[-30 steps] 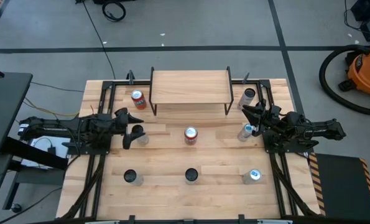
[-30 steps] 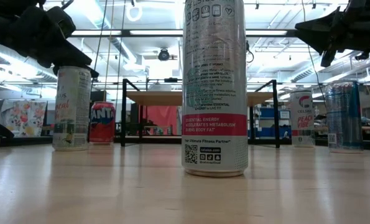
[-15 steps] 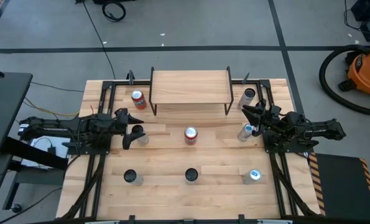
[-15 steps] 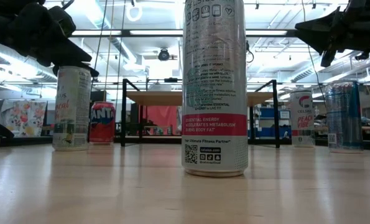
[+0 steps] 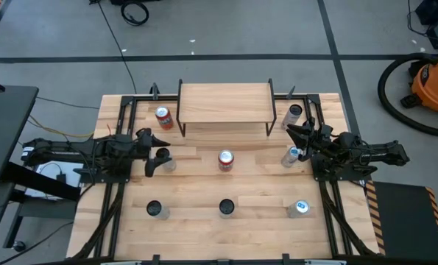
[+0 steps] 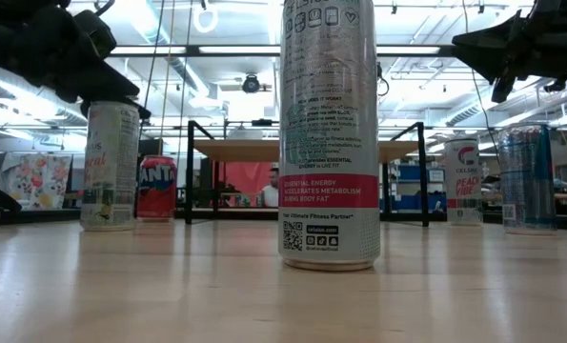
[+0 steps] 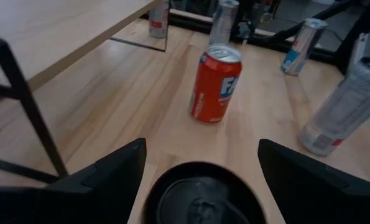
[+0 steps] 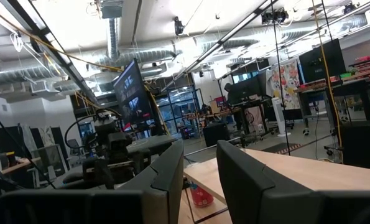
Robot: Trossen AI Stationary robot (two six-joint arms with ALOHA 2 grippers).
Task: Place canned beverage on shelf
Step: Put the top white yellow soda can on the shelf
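The shelf (image 5: 224,103), a light-wood board on black legs, stands at the table's far middle with nothing on it. Several cans stand upright on their bases around it. One is a pale tall can (image 5: 162,157) (image 6: 110,164) whose dark top (image 7: 203,199) lies between the wide-apart fingers of my left gripper (image 5: 157,152) (image 7: 200,149). That gripper is open and touches nothing. A red can (image 7: 217,84) (image 5: 225,160) stands just beyond it at the table's middle. My right gripper (image 5: 291,129) (image 8: 200,165) hangs above a blue-topped can (image 5: 291,154), tipped upward, with a narrow bare gap between its fingers.
A red can (image 5: 163,118) stands left of the shelf and a silver one (image 5: 293,114) right of it. The near row holds three cans (image 5: 154,210), (image 5: 226,208), (image 5: 301,207). Black frame rails run along both table sides. A person (image 6: 271,188) shows far behind the shelf.
Both arms and all cans have kept still. A person has come into sight in the room far behind the shelf.
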